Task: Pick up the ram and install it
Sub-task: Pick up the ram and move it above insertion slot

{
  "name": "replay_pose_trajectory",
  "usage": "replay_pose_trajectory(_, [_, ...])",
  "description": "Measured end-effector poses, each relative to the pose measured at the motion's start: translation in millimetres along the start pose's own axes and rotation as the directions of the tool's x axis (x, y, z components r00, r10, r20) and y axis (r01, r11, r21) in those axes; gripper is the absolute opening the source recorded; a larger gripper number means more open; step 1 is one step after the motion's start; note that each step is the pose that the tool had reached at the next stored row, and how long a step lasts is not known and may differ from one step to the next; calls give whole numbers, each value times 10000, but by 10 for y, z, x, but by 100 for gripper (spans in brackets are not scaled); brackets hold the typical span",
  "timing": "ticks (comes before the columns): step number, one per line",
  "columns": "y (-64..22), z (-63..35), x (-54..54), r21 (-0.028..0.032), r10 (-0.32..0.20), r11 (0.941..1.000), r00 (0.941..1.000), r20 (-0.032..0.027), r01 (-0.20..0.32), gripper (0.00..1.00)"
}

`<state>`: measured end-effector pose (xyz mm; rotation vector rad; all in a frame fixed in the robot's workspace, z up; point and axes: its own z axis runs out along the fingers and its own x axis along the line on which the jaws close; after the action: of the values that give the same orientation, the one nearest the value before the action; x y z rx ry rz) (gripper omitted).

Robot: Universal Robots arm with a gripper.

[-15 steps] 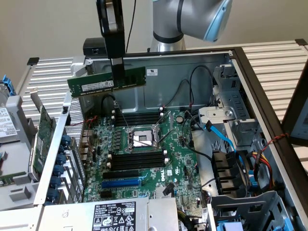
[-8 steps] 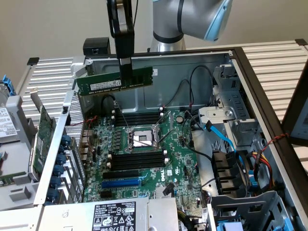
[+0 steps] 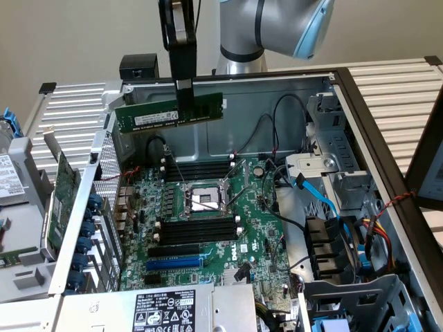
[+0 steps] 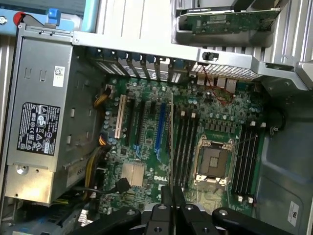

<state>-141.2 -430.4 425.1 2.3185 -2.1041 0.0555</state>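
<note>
1. The ram (image 3: 166, 113), a long, thin green circuit-board stick with a white label, hangs in the air over the open computer. Its long edge is level and it touches none of the slots.
2. The black jaws are closed narrowly on the ram, pinching its upper edge right of the middle, as the exterior view has it.
3. In the wrist view we see the ram (image 4: 172, 139) edge-on, as a thin line running parallel to the long black memory slots with white end clips (image 4: 187, 147).
4. Below it lies the green motherboard (image 3: 252, 238), with a square metal processor socket (image 3: 203, 199) in the middle.
5. One bank of memory slots sits on each side of the socket, and a long blue card slot (image 3: 173, 263) lies nearer the camera.
6. The grey metal computer case (image 3: 277, 104) lies on its side with the lid off, on a pale slatted bench (image 3: 401, 90).
7. A silver power supply with a black label (image 3: 163, 311) fills the case's near corner.
8. A broader green expansion card (image 3: 64, 197) stands outside the case at the exterior view's left.
9. The grey and blue robot arm (image 3: 277, 28) reaches in above the case.
</note>
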Motion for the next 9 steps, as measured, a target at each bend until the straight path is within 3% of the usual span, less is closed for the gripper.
replay_pose_trajectory(9, [-41,22,-151,37,103,9999,9999,-6,-103,13])
